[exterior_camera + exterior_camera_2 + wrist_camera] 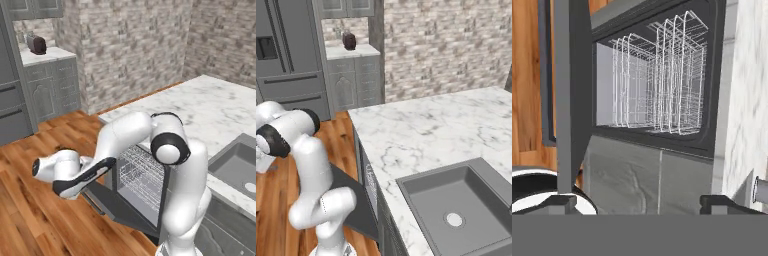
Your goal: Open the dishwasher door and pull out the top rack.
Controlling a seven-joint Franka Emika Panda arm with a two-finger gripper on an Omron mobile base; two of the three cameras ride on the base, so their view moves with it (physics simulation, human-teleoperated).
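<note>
1. In the left base view the dishwasher door (125, 207) lay folded down and open in the lower centre of the frame, its dark-grey panel sloping toward the wooden floor (30, 220).
2. Behind the door, the top rack (142, 177) of whitish wire sat inside the dark opening, under the edge of the marble counter (210, 107).
3. In the hand view the top rack (662, 85) filled the upper centre of the frame, inside the tub's rounded dark frame.
4. The gripper (639, 202) showed its two dark tips at the bottom of the hand view, set wide apart with nothing between them.
5. In the left base view the hand reached out at the left centre, just above the door's outer edge.
6. A grey sink (456, 210) sat in the counter at the lower right of the right base view, and a dark toaster (36, 44) stood on a far counter at the upper left of the left base view.
</note>
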